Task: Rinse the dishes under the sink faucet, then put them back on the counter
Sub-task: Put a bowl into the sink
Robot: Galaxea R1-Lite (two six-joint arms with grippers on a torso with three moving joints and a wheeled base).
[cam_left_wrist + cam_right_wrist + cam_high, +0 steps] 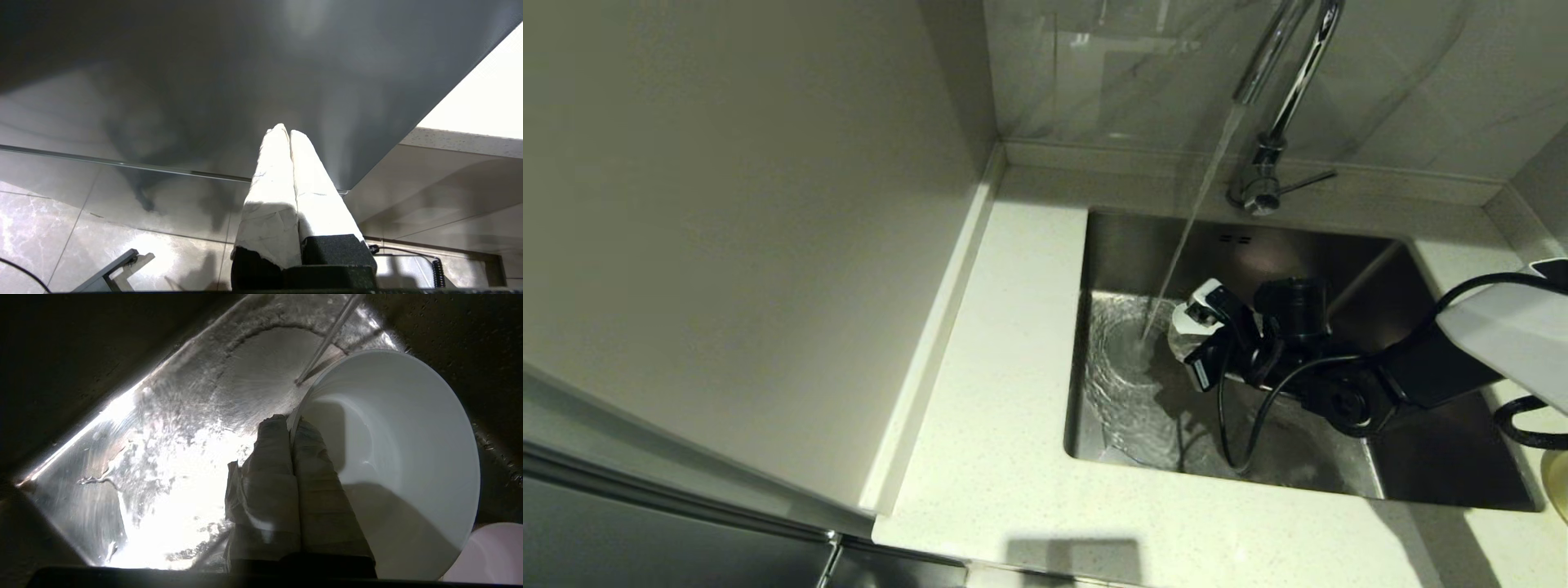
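Water runs from the faucet (pixel 1286 90) into the sink (pixel 1339 457); right gripper (pixel 291 424) pinches a white bowl (pixel 392 457), seemingly just beside the stream; left gripper (pixel 286 132) clenched.

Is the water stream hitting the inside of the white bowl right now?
No: in the right wrist view the water stream lands on the steel sink floor just beside the round white plastic bowl's rim.

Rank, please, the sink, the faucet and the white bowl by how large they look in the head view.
1. sink, by far the largest.
2. faucet, though its top is cut off.
3. white bowl, held in the right claw and largely hidden by it, so its true extent is unsure.
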